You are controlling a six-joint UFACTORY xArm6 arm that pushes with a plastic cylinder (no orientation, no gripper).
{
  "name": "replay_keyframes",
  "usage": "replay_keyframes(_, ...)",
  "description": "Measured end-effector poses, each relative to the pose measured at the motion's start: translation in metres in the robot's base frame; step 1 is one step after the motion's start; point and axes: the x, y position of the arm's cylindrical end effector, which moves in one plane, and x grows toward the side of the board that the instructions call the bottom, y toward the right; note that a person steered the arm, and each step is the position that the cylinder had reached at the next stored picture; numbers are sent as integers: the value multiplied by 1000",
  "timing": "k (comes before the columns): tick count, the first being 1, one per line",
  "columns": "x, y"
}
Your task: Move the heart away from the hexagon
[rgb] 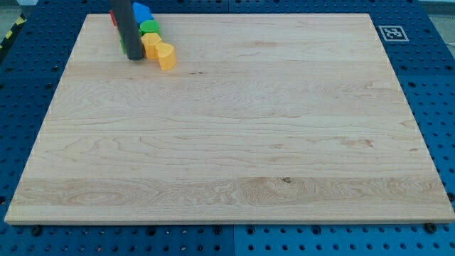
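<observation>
Several blocks cluster at the view's top left corner of the wooden board (234, 128). A yellow block (166, 56), which looks like the heart, lies at the cluster's lower right. It touches a second yellow block (151, 45), whose shape I cannot make out. Above them are a green block (150, 28) and a blue block (142, 12). A red block (112, 18) peeks out left of the rod. My tip (134, 58) rests on the board just left of the two yellow blocks. The rod hides part of the cluster.
A white tag with a black marker (391, 33) sits off the board's top right corner. Blue perforated table surface (441, 107) surrounds the board on all sides.
</observation>
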Motion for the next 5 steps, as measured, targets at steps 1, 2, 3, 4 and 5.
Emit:
replay_keyframes(1, 14, 15)
replay_keyframes(2, 21, 41)
replay_keyframes(3, 19, 48)
replay_keyframes(4, 2, 48)
replay_keyframes(5, -6, 55)
